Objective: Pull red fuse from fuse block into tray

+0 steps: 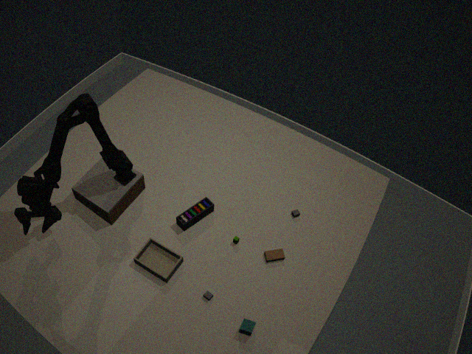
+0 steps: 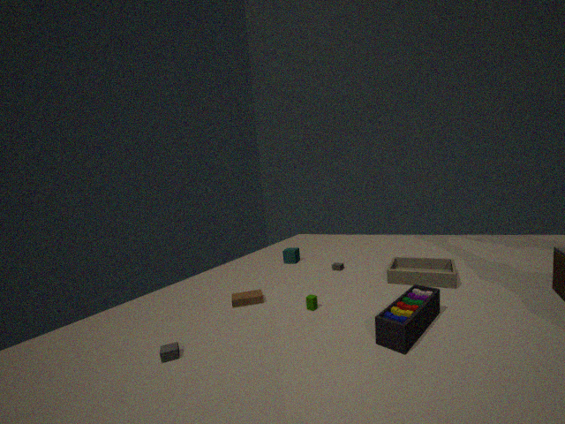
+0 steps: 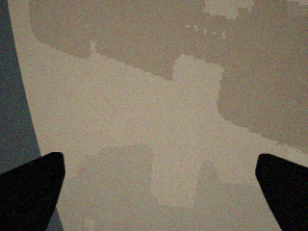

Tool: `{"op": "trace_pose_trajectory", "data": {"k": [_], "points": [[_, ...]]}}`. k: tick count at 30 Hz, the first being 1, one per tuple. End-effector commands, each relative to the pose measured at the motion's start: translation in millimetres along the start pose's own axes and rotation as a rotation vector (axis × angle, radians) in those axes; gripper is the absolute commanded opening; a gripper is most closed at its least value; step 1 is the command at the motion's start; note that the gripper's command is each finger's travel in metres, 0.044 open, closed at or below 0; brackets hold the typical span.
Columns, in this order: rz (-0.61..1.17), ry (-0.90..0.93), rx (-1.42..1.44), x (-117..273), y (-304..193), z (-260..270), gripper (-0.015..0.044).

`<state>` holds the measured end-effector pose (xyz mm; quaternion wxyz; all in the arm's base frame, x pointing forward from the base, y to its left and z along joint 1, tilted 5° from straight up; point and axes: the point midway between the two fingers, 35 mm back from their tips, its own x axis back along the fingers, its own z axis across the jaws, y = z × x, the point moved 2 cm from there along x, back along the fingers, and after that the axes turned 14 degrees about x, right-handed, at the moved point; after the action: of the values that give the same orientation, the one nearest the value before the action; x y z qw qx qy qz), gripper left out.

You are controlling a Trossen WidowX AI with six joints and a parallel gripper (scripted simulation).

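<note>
My pincer [image 1: 37,223] hangs wide and empty over the bench [image 1: 266,152], well apart from the red fuse [image 1: 196,209], seated in its fuse block [image 1: 195,213]; the tray [image 1: 158,259] waits unfilled, so nothing is done yet.

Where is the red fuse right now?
In the top view, the red fuse sits mid-row in the fuse block, between the green and yellow fuses, up-right of the tray.

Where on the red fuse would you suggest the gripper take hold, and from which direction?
Grip the red fuse by its exposed top, coming straight down. It sits mid-row in the fuse block, with the green fuse and yellow fuse close on either side. The gripper is open.
</note>
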<state>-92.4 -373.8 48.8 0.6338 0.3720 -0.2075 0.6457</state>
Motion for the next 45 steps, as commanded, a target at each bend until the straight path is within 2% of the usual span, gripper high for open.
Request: {"op": "trace_pose_trajectory", "data": {"k": [1,4,9,14,21,22,29,34,45], "points": [[0.000,0.000,0.000,2,0,2,0.0400],[0.000,0.000,0.000,25,4,20,0.0400],[0.000,0.000,0.000,27,4,22,0.0400],[0.079,-0.008,0.106,23,-32,28,0.0269],[0.337,-0.059,0.468,34,-153,27,0.0085],[0.374,-0.065,0.524,38,-170,24,0.0073],[0.579,-0.076,0.948,76,-275,-2,0.0073],[0.697,-0.059,1.234,118,-337,-34,0.0073],[0.917,0.012,1.938,215,-417,-132,0.0073]]}}
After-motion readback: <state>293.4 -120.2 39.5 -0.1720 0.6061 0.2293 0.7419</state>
